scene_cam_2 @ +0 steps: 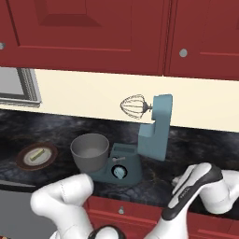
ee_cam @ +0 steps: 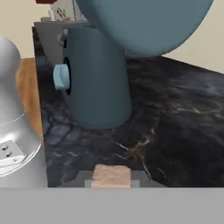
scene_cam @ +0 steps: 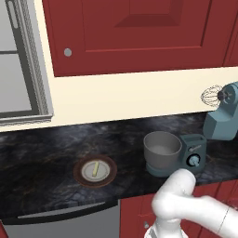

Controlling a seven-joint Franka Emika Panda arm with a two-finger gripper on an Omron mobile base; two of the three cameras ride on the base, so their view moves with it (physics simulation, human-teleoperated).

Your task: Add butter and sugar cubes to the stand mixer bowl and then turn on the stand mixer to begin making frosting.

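Gripper (ee_cam: 112, 183) clamped on a tan sugar cube (ee_cam: 112, 176), low over the dark counter (ee_cam: 183, 131) near its front edge, beside the stand mixer (ee_cam: 98, 83). Butter (scene_cam: 95, 168) on the plate (scene_cam: 107, 177), left of the stand mixer bowl (scene_cam: 162, 149).

Stand mixer bowl (scene_cam_2: 90, 151) under raised whisk (scene_cam_2: 133, 107)

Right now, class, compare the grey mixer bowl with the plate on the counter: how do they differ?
The stand mixer bowl is deep, grey metal and looks empty; the plate is flat and white with a brown rim. The bowl sits on the stand mixer base; the plate lies on the counter, holding the butter. Both are round.
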